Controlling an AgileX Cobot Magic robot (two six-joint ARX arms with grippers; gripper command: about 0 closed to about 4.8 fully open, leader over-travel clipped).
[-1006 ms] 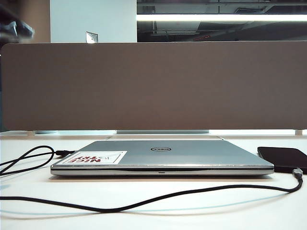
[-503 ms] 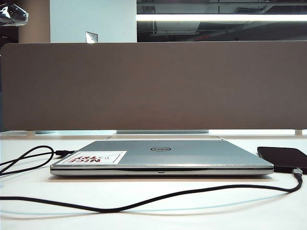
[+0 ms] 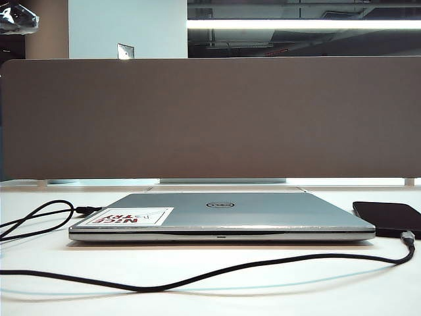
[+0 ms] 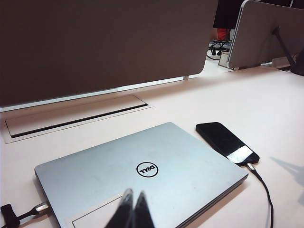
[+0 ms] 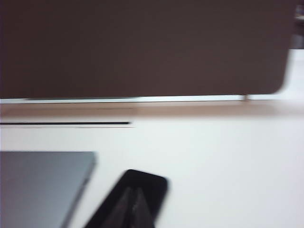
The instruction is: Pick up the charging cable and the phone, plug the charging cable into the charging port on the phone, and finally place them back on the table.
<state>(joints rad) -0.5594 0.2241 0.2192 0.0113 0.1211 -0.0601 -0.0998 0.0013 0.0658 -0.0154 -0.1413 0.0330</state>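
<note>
Here both end effectors, left and right, hover closed and empty above laptop and phone.

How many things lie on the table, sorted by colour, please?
Black: 2, the phone and the cable.
Silver: 1, the laptop.
Total: 3.
</note>
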